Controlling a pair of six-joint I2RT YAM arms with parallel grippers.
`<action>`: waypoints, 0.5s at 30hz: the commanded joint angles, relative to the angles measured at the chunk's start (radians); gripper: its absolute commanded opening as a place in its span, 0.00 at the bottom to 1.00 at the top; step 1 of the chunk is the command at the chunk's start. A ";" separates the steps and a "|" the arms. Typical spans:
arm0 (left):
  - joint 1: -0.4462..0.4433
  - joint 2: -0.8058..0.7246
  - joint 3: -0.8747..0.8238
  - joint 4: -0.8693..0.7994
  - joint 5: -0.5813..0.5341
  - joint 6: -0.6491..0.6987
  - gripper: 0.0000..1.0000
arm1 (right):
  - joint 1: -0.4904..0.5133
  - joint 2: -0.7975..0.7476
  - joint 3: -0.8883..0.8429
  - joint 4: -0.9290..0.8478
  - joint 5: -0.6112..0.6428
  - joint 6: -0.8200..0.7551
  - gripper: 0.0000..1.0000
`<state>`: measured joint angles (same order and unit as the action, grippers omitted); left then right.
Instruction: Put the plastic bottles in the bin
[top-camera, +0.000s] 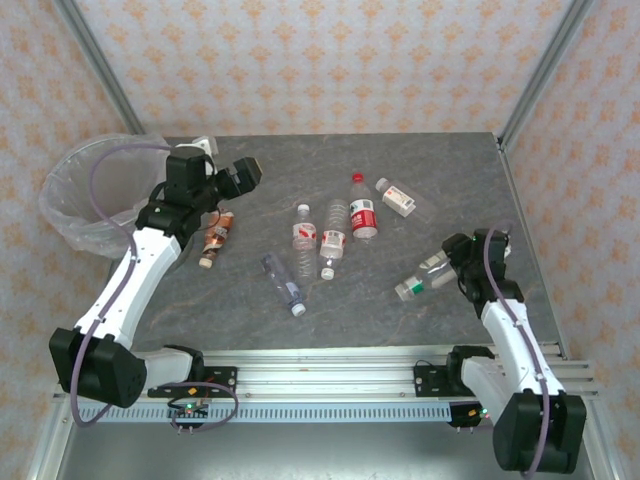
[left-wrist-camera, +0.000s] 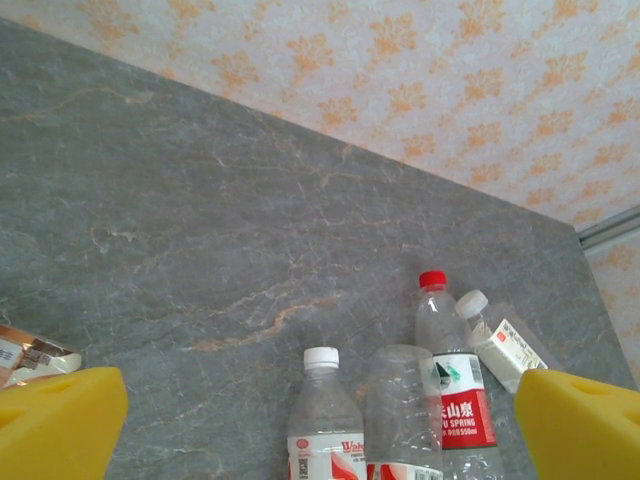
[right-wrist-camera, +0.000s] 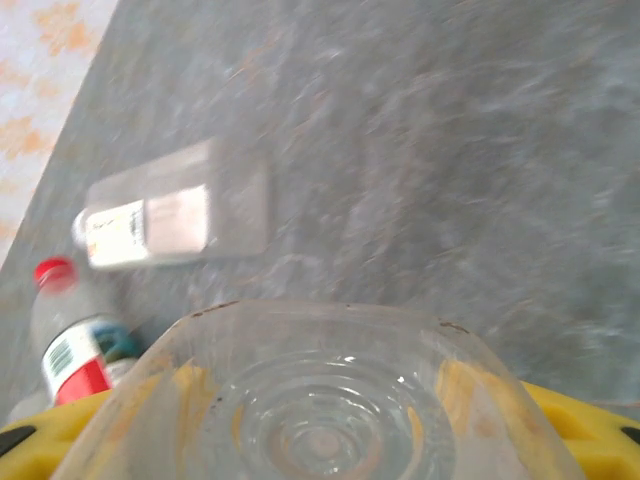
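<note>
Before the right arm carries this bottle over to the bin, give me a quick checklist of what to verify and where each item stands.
1. Grip: right gripper closed on the green-capped bottle, fingers on both sides of its base: ok.
2. Lift: green-capped bottle clear of the table: ok.
3. Other hand: left gripper open and empty: ok.
4. Target: bin upright, mouth open: ok.
5. Route: probably not ok; the left arm stands beside the bin, and loose bottles lie in between.
</note>
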<state>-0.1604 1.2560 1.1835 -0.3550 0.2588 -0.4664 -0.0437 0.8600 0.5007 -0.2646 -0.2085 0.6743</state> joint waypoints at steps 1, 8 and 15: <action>-0.021 0.019 0.036 -0.010 0.026 0.042 1.00 | 0.075 0.003 0.023 0.125 -0.042 -0.009 0.30; -0.049 0.053 0.008 0.063 0.195 0.012 1.00 | 0.254 0.088 0.044 0.370 -0.046 0.023 0.31; -0.107 0.126 -0.013 0.112 0.417 0.064 1.00 | 0.382 0.228 0.138 0.519 -0.086 0.015 0.32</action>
<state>-0.2310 1.3884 1.1835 -0.2810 0.5537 -0.4458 0.3054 1.0618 0.5785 0.1139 -0.2668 0.6899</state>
